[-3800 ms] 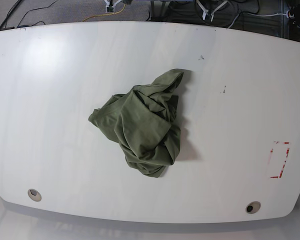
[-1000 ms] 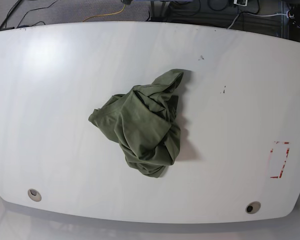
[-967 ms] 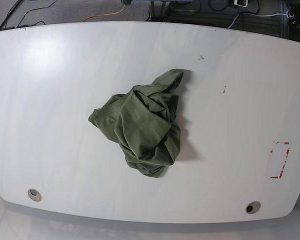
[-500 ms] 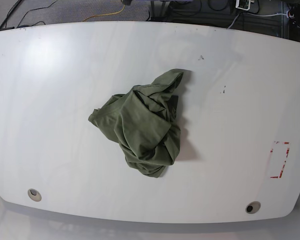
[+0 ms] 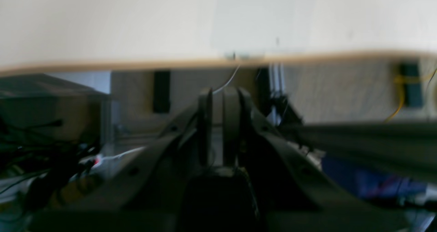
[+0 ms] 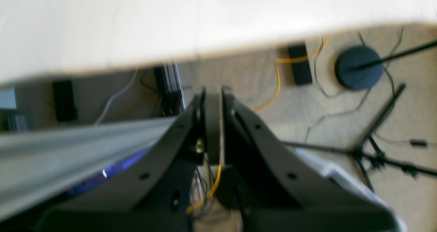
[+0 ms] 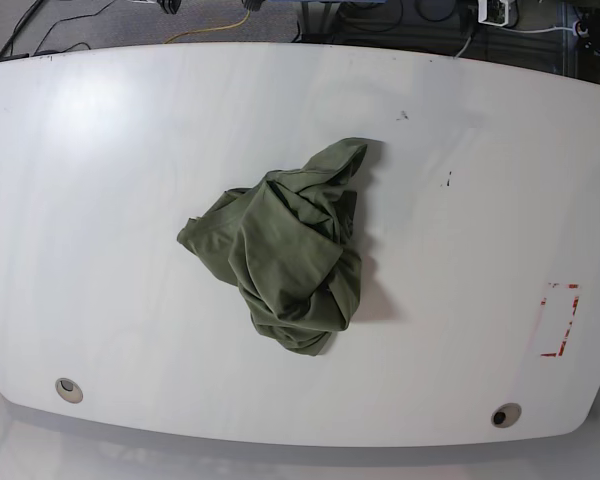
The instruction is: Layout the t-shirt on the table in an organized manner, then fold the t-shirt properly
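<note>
The olive-green t-shirt (image 7: pixel 285 250) lies crumpled in a heap in the middle of the white table (image 7: pixel 100 200), seen only in the base view. Neither gripper is near it. In the left wrist view my left gripper (image 5: pixel 218 95) hangs beyond the table's (image 5: pixel 205 20) edge, over the floor, its fingers almost together and holding nothing. The right wrist view shows my right gripper (image 6: pixel 212 90) shut and empty, also off the table (image 6: pixel 170 20), above the carpet. Both wrist views are blurred.
Two grommet holes (image 7: pixel 69 389) (image 7: pixel 501 416) sit near the front edge, and a red dashed rectangle (image 7: pixel 559 320) marks the right side. Beyond the far edge are cables, a yellow cord (image 6: pixel 278 85), a round black stand base (image 6: pixel 358 67) and an aluminium rail (image 6: pixel 68 150).
The t-shirt has not moved. At the top edge of the base view, small bits of equipment have shifted: a white piece moved rightward and a dark piece appeared at the upper left.
</note>
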Action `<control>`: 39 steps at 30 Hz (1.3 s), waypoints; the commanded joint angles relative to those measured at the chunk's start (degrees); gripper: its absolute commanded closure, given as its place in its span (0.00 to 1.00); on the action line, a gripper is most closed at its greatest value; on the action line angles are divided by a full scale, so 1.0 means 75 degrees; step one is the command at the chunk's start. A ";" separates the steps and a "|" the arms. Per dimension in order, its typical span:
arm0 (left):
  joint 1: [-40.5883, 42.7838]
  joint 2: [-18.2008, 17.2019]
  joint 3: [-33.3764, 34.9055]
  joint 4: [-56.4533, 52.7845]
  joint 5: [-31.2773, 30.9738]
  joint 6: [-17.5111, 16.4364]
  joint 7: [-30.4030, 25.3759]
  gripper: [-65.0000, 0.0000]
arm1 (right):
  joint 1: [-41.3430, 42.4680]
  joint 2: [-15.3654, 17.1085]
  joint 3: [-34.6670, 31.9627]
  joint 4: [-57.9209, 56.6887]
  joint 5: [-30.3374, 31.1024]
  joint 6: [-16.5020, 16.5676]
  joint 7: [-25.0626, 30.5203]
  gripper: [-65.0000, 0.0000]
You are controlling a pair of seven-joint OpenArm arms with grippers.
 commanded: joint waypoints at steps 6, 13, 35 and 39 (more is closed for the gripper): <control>-0.0357 -0.0070 -0.0026 0.0395 -0.0173 0.0026 -0.0199 0.94 | 0.0252 0.0017 0.0087 0.0177 0.0015 0.0213 0.0468 0.99; -0.0838 -0.0070 -0.0026 0.0418 -0.0173 0.0026 -0.0222 0.94 | 0.0768 0.0017 0.0087 0.0177 0.0015 0.0213 0.0491 0.99; -0.2760 -0.0093 -0.0425 0.0406 -0.0114 0.0026 -0.0176 0.93 | 0.2784 0.0017 0.0063 0.0177 0.0015 0.0213 0.0456 0.99; -0.2971 -0.0093 -0.0425 0.0406 -0.0114 0.0026 -0.0176 0.83 | 0.3088 0.0017 0.0051 0.0177 0.0015 0.0213 0.0444 0.99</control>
